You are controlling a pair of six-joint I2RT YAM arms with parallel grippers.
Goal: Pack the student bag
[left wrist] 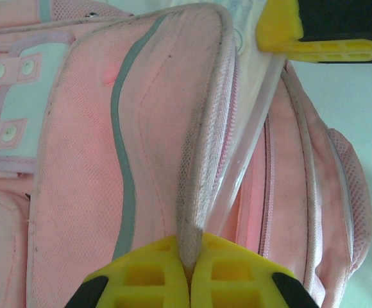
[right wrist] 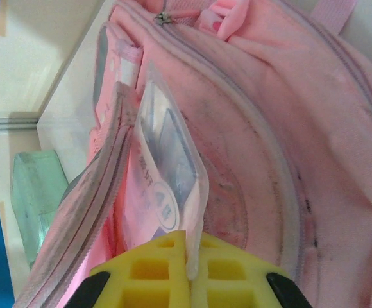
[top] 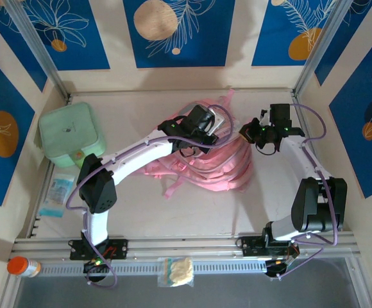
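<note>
The student bag (top: 218, 168) is a big pink backpack lying mid-table. My left gripper (left wrist: 190, 273) is shut on the grey-pink zip edge of its front pocket flap (left wrist: 195, 160), holding the pocket apart; from above this gripper (top: 206, 127) sits over the bag's far end. My right gripper (right wrist: 190, 264) is shut on the edge of a clear plastic packet (right wrist: 167, 173) with printed contents, which stands in the pocket mouth between flap and bag body (right wrist: 282, 128). In the top view the right gripper (top: 245, 132) is at the bag's far right side. A right finger (left wrist: 282, 29) shows beside the packet's edge (left wrist: 250, 141).
A mint-green lidded case (top: 68, 135) stands at the far left, also seen past the bag (right wrist: 35, 186). A flat clear packet (top: 59, 192) lies left of the left arm. An orange-capped bottle (top: 22, 266) and a snack bag (top: 176, 271) lie on the near rail.
</note>
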